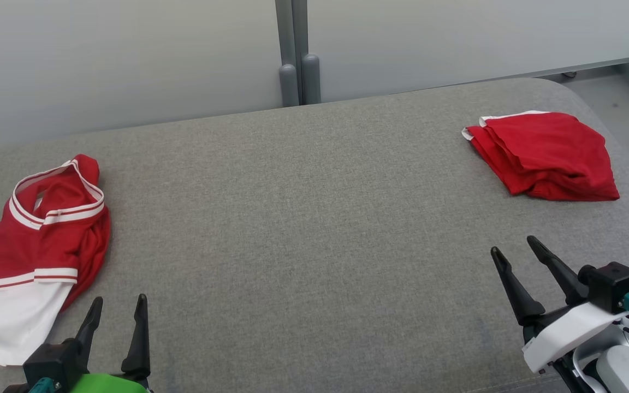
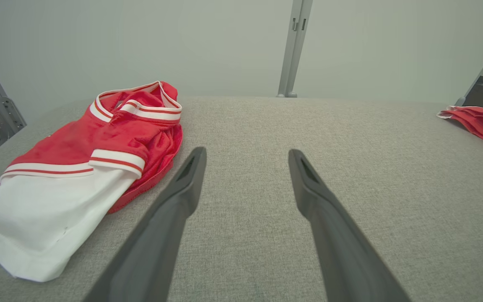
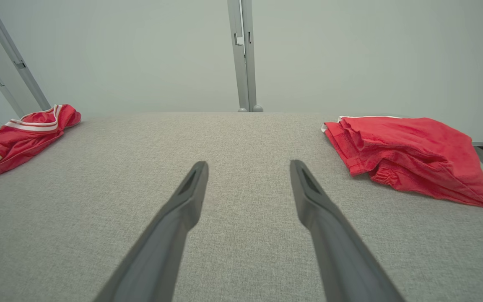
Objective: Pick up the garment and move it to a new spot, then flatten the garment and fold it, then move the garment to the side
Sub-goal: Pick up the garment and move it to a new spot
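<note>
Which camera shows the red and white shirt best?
The left wrist view: the red and white shirt lies close and whole there. The head view crops its left edge; the right wrist view catches it small, cropped at the side.

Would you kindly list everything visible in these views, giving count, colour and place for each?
jersey: one, red with white bands and a white lower part, crumpled at the left side of the surface
folded garment: one, red with a white edge, far right of the surface
padded surface: one, grey fabric, under both garments
wall panels: two, pale grey, behind the surface
post: one, grey, between the panels
left tool: one, dark fingers, open, lower left, beside the jersey
right tool: one, dark fingers, open, lower right
</note>
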Robot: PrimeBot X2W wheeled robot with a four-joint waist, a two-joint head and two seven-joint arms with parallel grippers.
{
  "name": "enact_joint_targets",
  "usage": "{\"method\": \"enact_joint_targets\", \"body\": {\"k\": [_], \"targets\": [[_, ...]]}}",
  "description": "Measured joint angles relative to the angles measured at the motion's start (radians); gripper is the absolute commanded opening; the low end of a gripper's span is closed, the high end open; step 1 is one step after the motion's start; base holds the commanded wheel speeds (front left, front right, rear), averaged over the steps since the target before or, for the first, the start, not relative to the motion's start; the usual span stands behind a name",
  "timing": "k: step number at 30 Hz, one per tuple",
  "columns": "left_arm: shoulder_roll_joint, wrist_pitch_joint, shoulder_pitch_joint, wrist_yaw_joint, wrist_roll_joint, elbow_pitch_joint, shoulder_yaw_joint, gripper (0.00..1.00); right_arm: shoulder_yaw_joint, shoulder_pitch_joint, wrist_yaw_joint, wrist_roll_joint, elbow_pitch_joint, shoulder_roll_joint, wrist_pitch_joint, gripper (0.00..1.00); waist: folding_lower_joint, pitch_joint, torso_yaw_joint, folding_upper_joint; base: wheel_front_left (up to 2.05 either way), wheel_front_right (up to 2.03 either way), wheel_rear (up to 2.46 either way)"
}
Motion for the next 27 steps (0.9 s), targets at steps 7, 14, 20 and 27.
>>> {"method": "enact_joint_targets", "body": {"k": [7, 14, 20, 27], "targets": [[0.000, -0.001, 0.000, -0.003, 0.000, 0.007, 0.003, 1.00, -0.022, 0.002, 0.008, -0.009, 0.000, 0.004, 0.000, 1.00, 0.0001, 0.006, -0.003, 0.0000, 0.00, 0.00, 0.00], [0.001, -0.001, -0.011, -0.014, 0.000, 0.019, -0.001, 1.00, -0.045, 0.018, 0.019, -0.018, 0.000, 0.005, 0.000, 1.00, 0.0000, 0.011, 0.024, 0.0000, 0.00, 0.00, 0.00], [-0.008, -0.001, -0.022, -0.010, 0.000, 0.030, 0.022, 1.00, -0.037, 0.018, 0.045, -0.029, 0.002, 0.006, 0.000, 1.00, 0.0000, 0.011, 0.080, 0.0000, 0.00, 0.00, 0.00], [-0.010, -0.009, 0.039, 0.012, -0.016, 0.033, 0.129, 1.00, 0.035, -0.025, 0.079, -0.058, 0.027, 0.014, 0.000, 1.00, 0.0000, 0.006, 0.167, 0.0000, 0.00, 0.00, 0.00]]}}
